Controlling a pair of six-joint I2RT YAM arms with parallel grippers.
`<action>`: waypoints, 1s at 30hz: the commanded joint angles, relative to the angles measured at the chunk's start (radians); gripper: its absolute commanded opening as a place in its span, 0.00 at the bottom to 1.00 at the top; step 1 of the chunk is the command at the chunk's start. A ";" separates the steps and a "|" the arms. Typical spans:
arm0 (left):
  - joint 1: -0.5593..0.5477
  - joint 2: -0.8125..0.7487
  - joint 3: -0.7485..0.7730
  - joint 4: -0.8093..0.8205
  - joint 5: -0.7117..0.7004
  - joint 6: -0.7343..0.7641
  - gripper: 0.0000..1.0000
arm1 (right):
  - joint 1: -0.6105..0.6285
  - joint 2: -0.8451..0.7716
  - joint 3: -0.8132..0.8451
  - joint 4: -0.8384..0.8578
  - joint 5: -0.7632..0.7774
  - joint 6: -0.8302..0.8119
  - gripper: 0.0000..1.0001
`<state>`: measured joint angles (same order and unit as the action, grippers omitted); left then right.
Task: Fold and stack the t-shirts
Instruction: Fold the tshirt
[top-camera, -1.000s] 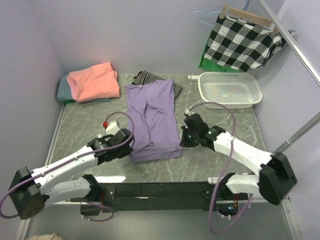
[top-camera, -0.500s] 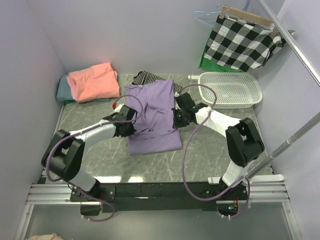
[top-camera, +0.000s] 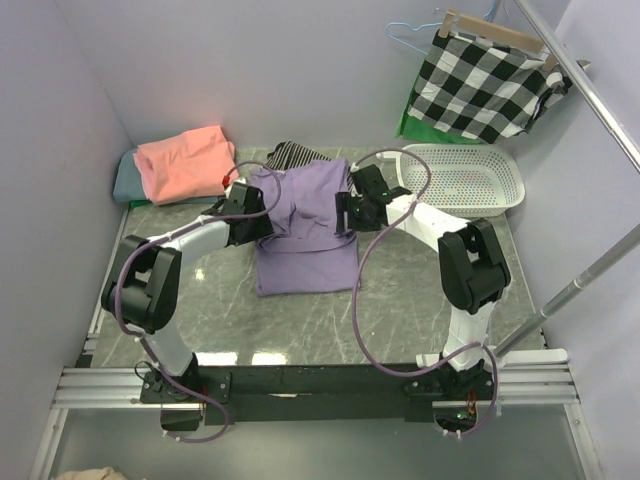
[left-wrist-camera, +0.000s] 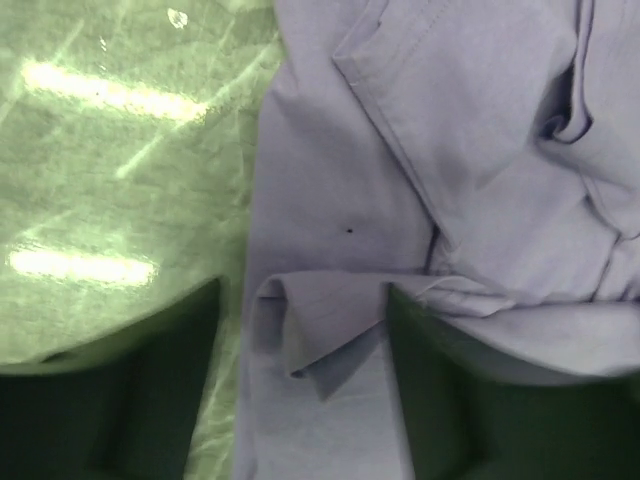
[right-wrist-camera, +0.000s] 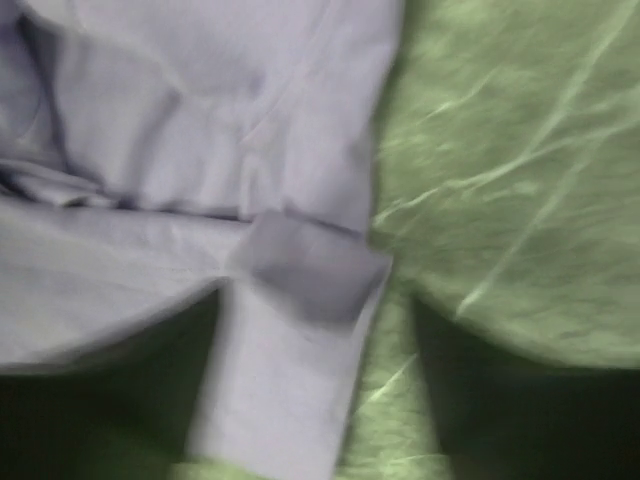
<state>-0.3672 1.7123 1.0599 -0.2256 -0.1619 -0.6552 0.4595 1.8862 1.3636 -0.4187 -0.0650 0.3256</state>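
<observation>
Lavender t-shirt (top-camera: 305, 240) now shorter, hem doubled back; left pincer (left-wrist-camera: 300, 395) and right pincer (right-wrist-camera: 315, 400) newly spread

Top view: bright, even, sharp. Left wrist: glare streaks on table (left-wrist-camera: 100, 92), upper left. Right wrist: blurred throughout, bottom dark.

Lavender t-shirt (top-camera: 305, 225), salmon-pink t-shirt (top-camera: 185, 165), grey-teal t-shirt (top-camera: 125, 182), black-and-white checked cloth (top-camera: 485, 85), white basket (top-camera: 470, 205), grey marbled table (top-camera: 410, 300)

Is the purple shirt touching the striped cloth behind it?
Touching. The top view shows the purple shirt's far edge lying over the striped cloth, which sticks out from under it.
</observation>
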 joint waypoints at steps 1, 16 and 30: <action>0.007 -0.043 0.031 -0.007 -0.045 0.032 0.77 | -0.021 -0.065 0.046 0.031 0.132 -0.010 1.00; -0.016 -0.252 -0.155 0.038 0.398 0.032 0.77 | -0.001 -0.184 -0.175 0.096 -0.265 0.058 1.00; -0.018 -0.050 -0.075 0.129 0.375 0.028 0.75 | 0.007 -0.022 -0.081 0.110 -0.297 0.052 1.00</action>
<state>-0.3836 1.6123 0.9051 -0.1589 0.2161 -0.6247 0.4622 1.8278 1.2125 -0.3317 -0.3576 0.3805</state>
